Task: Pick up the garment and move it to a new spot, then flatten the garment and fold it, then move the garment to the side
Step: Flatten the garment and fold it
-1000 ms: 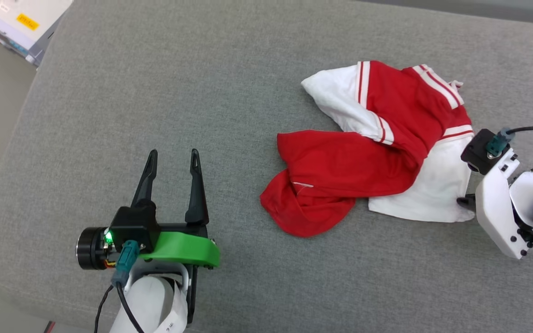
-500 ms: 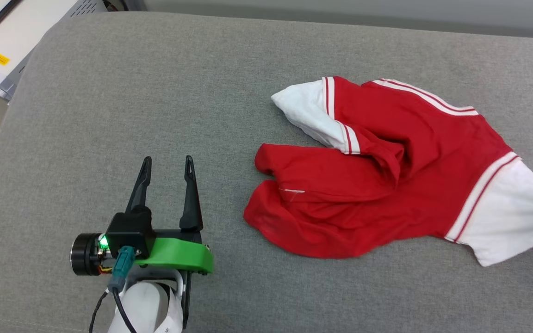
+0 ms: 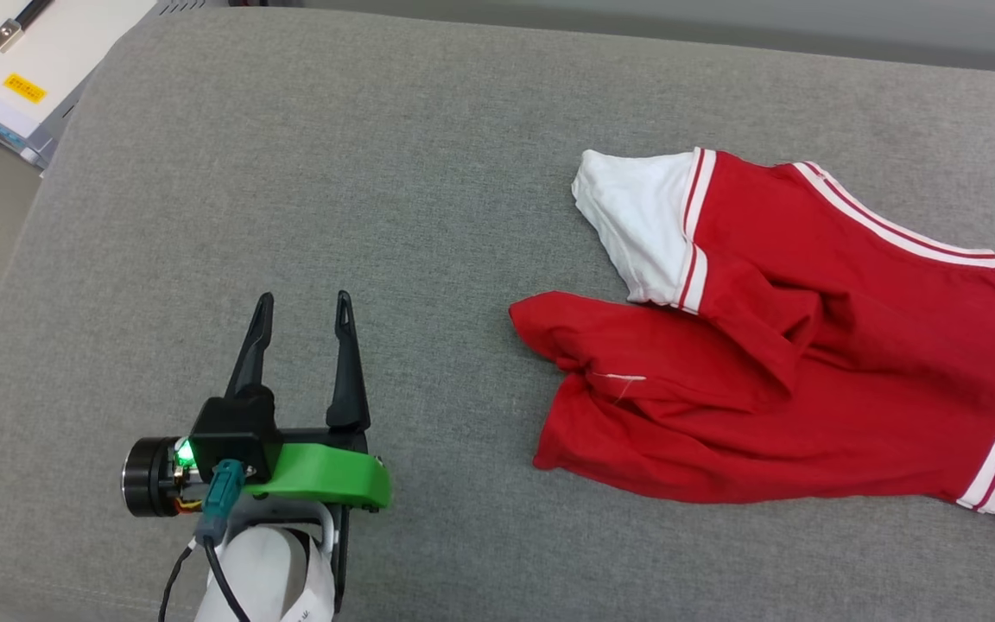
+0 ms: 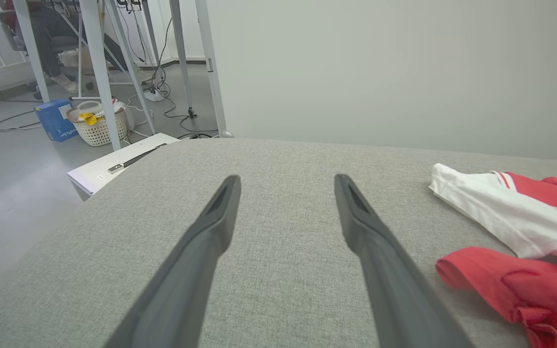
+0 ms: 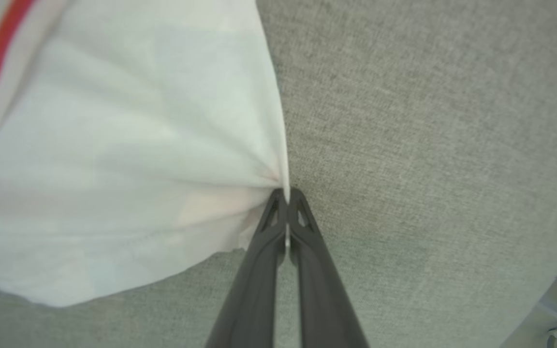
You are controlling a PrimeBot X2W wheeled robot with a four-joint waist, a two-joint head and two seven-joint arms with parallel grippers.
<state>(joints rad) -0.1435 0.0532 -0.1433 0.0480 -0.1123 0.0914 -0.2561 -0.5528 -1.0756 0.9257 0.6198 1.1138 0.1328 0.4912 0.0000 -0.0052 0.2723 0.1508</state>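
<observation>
Right gripper (image 5: pixel 287 194): fingers pressed together on the hem of a white sleeve (image 5: pixel 114 145) of the garment (image 3: pixel 808 389), with creases fanning out from the pinch. Bare grey pad (image 5: pixel 428 145) lies beside the fingers, and the pad's edge shows at the lower corner of the right wrist view. Left gripper (image 3: pixel 303 302): fingers spread wide, holding nothing, over the near-left pad and well apart from the garment. The garment lies rumpled on the right part of the pad. Its red body is bunched in folds, the other sleeve (image 3: pixel 636 225) is at its far-left corner, and its right side runs off the head view. Open pad extends to the left of the garment and on its far side. The pad's rounded left edge borders the floor, with a white cabinet (image 3: pixel 5 69) just past the far-left corner.
</observation>
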